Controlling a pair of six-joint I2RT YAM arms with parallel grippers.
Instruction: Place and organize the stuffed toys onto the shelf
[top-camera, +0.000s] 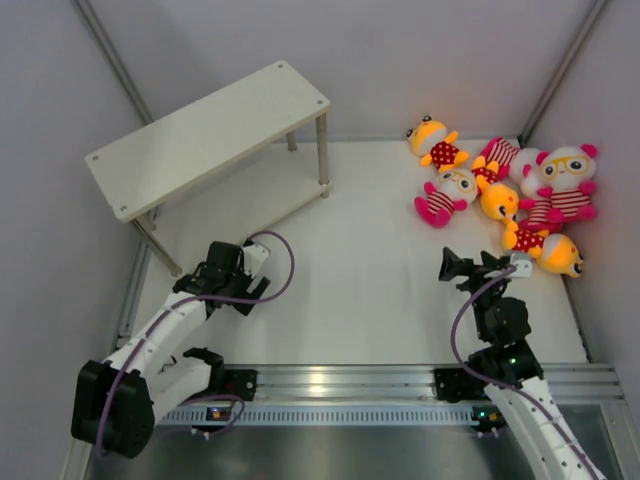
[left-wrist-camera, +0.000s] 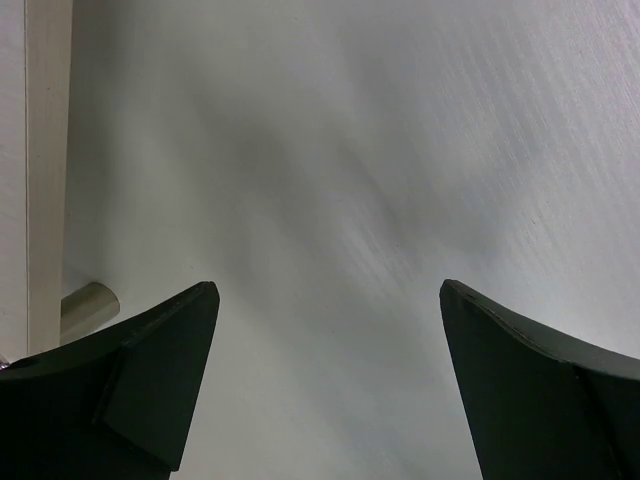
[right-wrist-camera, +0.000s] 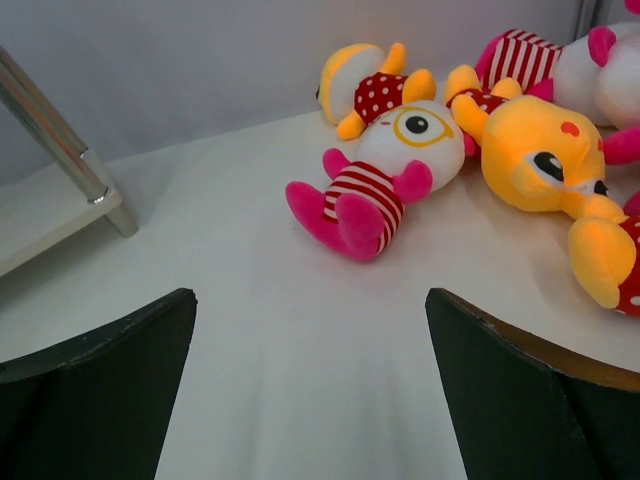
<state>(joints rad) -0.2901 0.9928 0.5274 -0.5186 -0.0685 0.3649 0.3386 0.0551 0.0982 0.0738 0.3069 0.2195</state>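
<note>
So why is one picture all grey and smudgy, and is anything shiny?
Left wrist: mostly a bare pale surface with soft grey shadows shows above the left gripper, so it looks smudgy. Right wrist: the stuffed toys are bright and sharp, while the right gripper is dark. Top external: a shiny glare spot sits on the metal rail.

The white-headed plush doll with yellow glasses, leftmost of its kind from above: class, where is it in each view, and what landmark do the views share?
Top external: the white-headed plush doll lies right of centre, on the pile's left side.
Left wrist: not in it.
Right wrist: upper middle, pink feet toward the camera.
Shared landmark: the cream-white two-tier shelf, on the left in every view.
</note>
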